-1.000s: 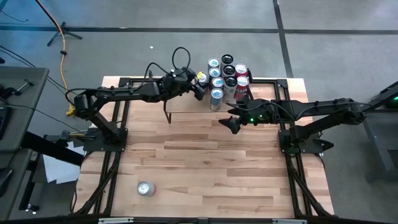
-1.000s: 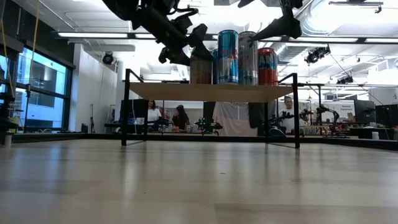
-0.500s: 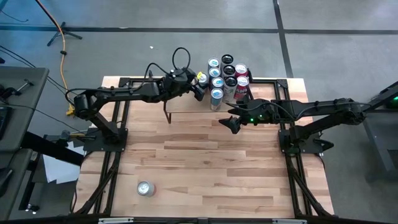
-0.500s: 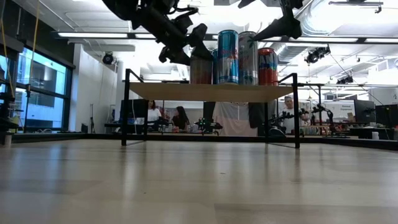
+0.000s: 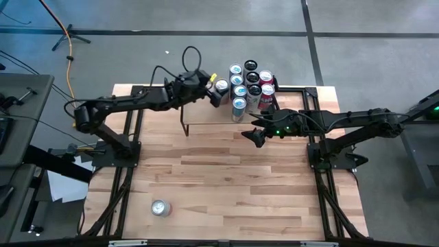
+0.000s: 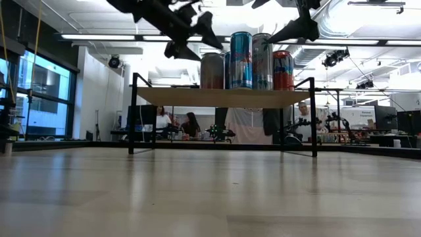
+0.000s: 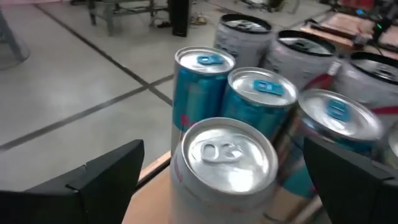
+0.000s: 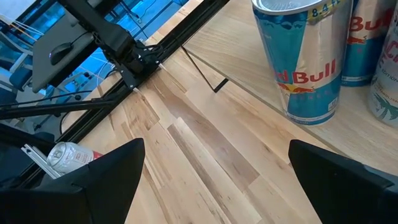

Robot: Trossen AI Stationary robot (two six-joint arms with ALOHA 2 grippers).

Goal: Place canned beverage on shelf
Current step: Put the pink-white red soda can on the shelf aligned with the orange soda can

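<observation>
Standing upright on the shelf [image 6: 220,97], the silver can [image 5: 221,86] sits at the left edge of the cluster of cans [image 5: 248,86], touching or just beside its blue neighbours; the left gripper [image 5: 210,91] hangs just left of it above the shelf's plank, fingers spread wide apart and clear of the can's sides; the right gripper [image 5: 255,136] waits over the wooden tabletop [image 5: 226,185] in front of the shelf, fingers apart and empty; another can [image 5: 160,208] stands upright near the table's front left.
</observation>
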